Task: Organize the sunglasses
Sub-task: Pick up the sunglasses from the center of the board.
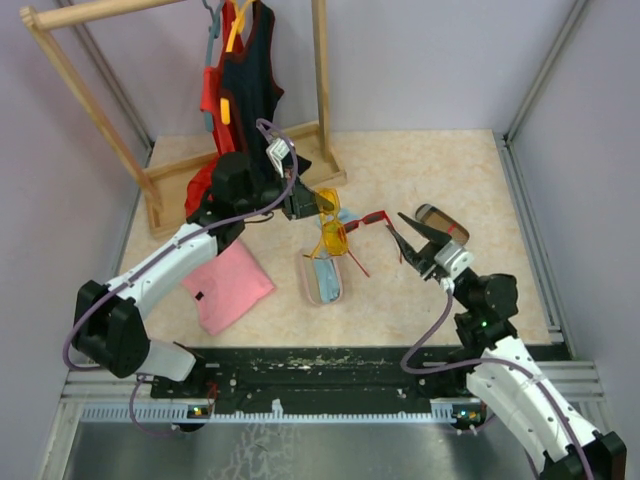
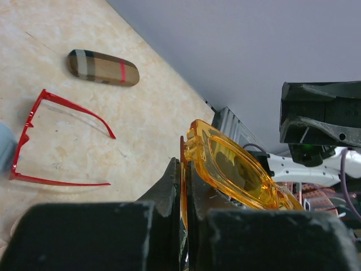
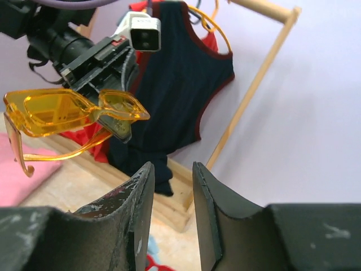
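Orange sunglasses [image 2: 237,172] hang pinched in the closed left hand [image 2: 183,169]. Right hand [image 3: 172,175] is half open and empty, red sunglasses [image 2: 22,138] on the table well below it. Neither pair looks put away.

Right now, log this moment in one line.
left gripper: shut on orange sunglasses | right gripper: open, empty | red sunglasses: on table

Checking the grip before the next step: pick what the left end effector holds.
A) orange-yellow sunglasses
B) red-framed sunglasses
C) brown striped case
A: the left end effector is shut on the orange-yellow sunglasses, held up off the table, while the red-framed sunglasses and brown striped case sit apart from it.
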{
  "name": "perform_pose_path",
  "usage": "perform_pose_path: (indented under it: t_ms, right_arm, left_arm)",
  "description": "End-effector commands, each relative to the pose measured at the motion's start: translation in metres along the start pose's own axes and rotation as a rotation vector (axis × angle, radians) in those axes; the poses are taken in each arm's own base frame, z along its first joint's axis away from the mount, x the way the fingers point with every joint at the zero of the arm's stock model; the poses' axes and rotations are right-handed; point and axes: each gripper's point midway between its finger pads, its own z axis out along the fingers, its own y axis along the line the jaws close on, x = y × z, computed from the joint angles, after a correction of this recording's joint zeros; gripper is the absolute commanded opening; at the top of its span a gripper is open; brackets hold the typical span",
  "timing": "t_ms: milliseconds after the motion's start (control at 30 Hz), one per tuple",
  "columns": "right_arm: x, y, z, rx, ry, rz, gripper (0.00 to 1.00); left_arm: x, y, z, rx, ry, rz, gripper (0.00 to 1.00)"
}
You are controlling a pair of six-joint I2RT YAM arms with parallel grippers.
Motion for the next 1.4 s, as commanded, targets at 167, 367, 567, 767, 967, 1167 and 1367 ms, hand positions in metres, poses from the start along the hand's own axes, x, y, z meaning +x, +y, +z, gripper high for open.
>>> perform_pose_path:
  t_ms: [167, 367, 567, 767, 967, 1167, 1367]
  right_arm:
    - [-0.018, 0.038, 0.024, -0.318, 0.000, -0.527, 0.31]
    - [-0.025, 0.040, 0.050, -0.390, 0.003, -0.589, 0.32]
    - [-0.016, 0.055, 0.085, -0.498, 0.023, -0.657, 0.32]
    - [-0.012, 0.071, 0.102, -0.591, 0.036, -0.692, 0.32]
    - [-0.016, 0.084, 0.112, -0.617, 0.002, -0.697, 0.31]
    - [-0.019, 0.094, 0.120, -0.616, -0.040, -0.695, 0.29]
    - [-0.027, 0.097, 0.122, -0.612, -0.065, -0.693, 0.28]
  left_arm:
    - [-0.007, -0.018, -0.014, 0.143, 0.025, -0.013, 0.00]
    - [-0.007, -0.008, -0.020, 0.146, -0.017, -0.204, 0.00]
    - [-0.004, -0.012, -0.027, 0.188, -0.024, -0.258, 0.00]
    - [-0.004, -0.019, -0.037, 0.206, -0.010, -0.234, 0.00]
    - [0.001, -0.021, -0.040, 0.225, 0.016, -0.226, 0.00]
    - [0.008, -0.021, -0.041, 0.245, 0.034, -0.235, 0.00]
    - [0.011, -0.021, -0.041, 0.260, 0.044, -0.248, 0.00]
